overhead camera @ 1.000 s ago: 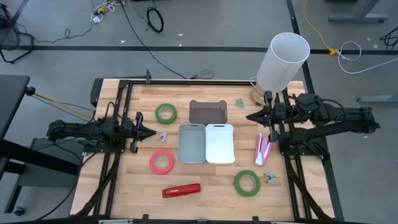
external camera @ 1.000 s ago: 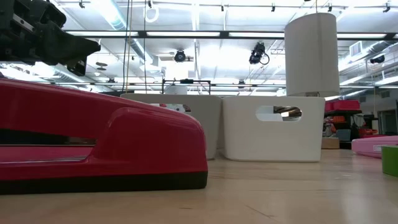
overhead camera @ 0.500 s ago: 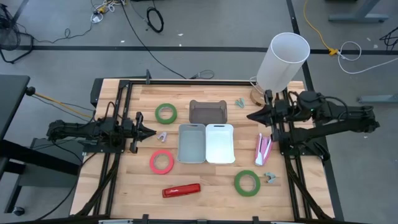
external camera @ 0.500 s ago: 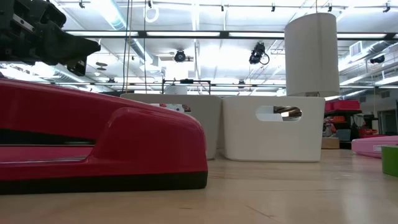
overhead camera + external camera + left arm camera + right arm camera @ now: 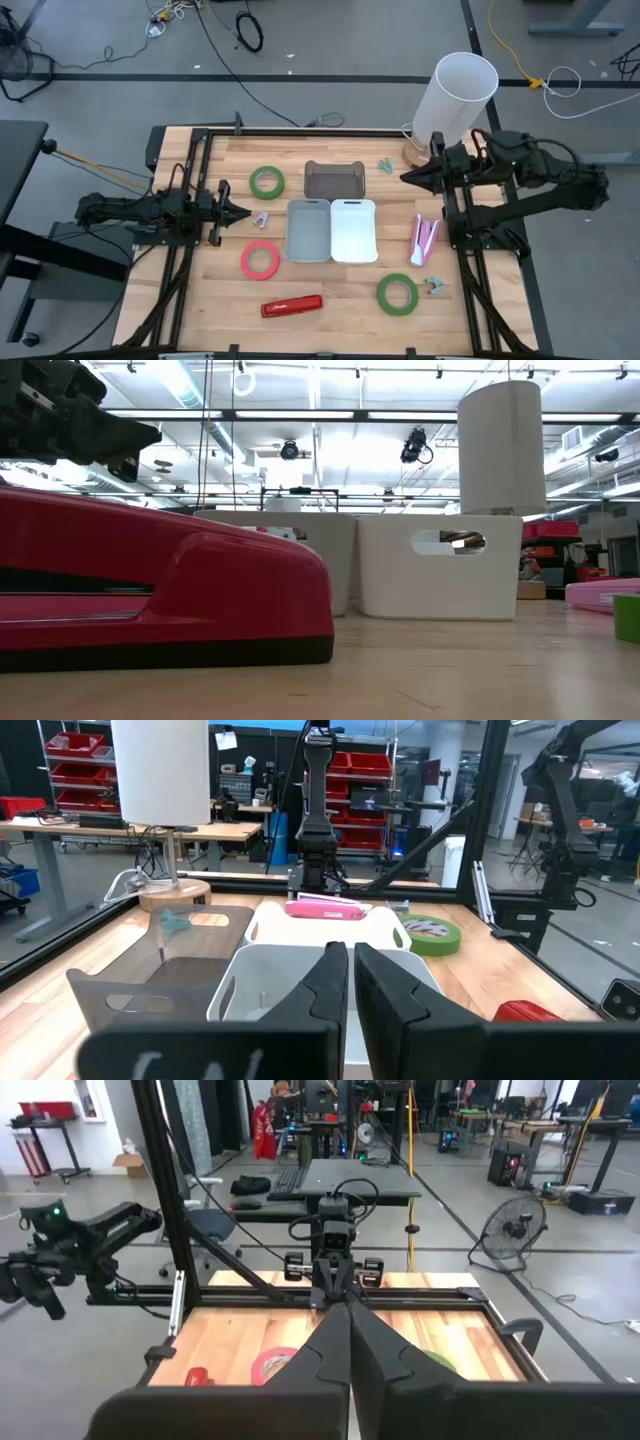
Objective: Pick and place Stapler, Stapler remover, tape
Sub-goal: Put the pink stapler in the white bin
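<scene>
The right pincer (image 5: 405, 178), pressed together and empty, hovers at the high view's upper right. The pink stapler (image 5: 423, 240) lies on the table just below it, long axis running up-down in frame. The left pincer (image 5: 246, 212), also pressed together, waits at middle left, farther off.

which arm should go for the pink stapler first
Probably the right. Its gripper hangs near the table's right side, close to the pink stapler; the left gripper sits across the bins.
</scene>
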